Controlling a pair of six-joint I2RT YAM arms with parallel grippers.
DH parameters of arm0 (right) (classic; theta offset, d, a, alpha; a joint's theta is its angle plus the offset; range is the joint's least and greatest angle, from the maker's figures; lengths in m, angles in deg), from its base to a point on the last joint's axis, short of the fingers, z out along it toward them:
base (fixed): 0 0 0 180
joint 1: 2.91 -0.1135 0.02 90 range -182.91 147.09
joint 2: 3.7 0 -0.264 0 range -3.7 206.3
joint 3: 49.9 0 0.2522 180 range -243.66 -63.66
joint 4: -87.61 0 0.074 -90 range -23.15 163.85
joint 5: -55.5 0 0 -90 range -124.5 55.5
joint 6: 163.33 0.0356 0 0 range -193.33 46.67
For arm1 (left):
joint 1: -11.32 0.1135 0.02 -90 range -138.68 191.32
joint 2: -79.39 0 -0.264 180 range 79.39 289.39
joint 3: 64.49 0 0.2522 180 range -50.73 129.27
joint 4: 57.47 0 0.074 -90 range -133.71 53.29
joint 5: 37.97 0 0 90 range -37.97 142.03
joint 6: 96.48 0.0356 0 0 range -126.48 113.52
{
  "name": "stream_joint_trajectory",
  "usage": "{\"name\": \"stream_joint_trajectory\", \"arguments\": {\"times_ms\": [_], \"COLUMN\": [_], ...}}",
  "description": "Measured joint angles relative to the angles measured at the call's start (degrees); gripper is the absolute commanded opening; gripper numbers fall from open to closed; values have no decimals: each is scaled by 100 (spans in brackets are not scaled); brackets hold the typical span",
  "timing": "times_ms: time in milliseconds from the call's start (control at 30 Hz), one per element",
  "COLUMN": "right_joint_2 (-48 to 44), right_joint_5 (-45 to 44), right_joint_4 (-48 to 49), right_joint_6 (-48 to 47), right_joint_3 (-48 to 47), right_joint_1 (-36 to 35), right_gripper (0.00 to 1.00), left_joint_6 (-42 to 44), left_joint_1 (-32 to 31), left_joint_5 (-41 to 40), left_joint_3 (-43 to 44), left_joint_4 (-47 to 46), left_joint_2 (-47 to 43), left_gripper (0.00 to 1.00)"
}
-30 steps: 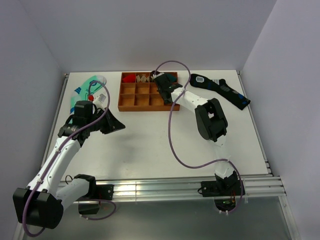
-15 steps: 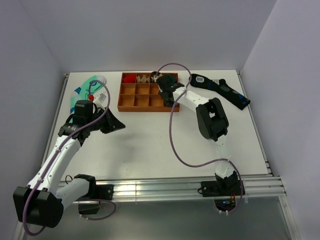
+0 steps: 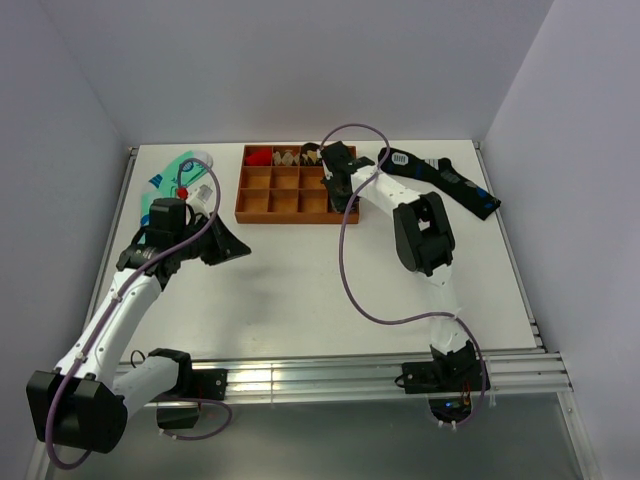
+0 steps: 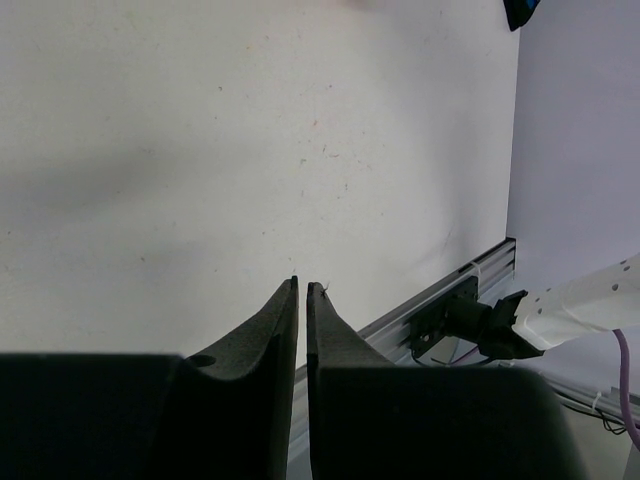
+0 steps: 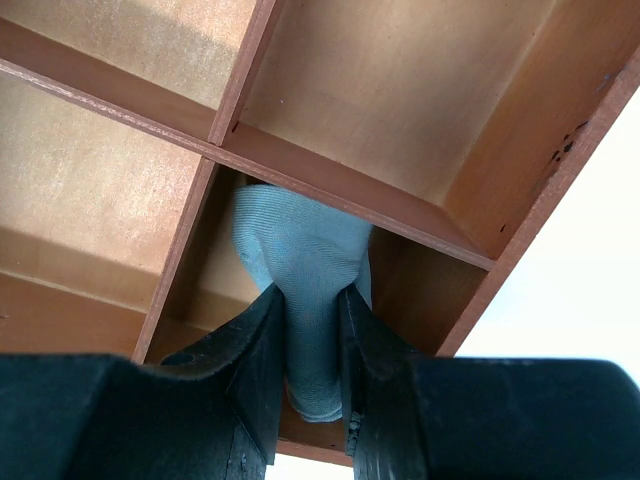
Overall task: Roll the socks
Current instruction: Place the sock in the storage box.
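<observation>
Pale grey-blue knit socks [image 5: 300, 255], bunched, pinched in the right pincer [image 5: 311, 305], inside an edge compartment of wooden tray [image 5: 335, 188]

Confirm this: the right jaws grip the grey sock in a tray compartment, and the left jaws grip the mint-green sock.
Wrong on the left. The jaws of the left gripper are shut on nothing, above bare table, as the left wrist view shows. The rest is right: the right gripper pinches the grey sock in a compartment of the wooden tray.
</observation>
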Motion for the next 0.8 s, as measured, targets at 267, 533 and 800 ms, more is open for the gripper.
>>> {"name": "stream_joint_trajectory", "arguments": {"times_ms": [267,533,800], "right_joint_2": [4,2,2], "right_joint_5": [-7,17,116], "right_joint_4": [-24,-22,-26], "right_joint_6": [98,157,212], "right_joint_3": [-11,-11,-11], "right_joint_1": [7,17,48], "right_gripper": [17,29,46], "left_joint_6": [-2,-2,-2], "left_joint_1": [0,0,0], "left_joint_5": [0,0,0], "left_joint_3": [26,120,162], "left_joint_4": [0,7,9], "left_joint_2": [31,55,68], "left_gripper": [14,15,15]}}
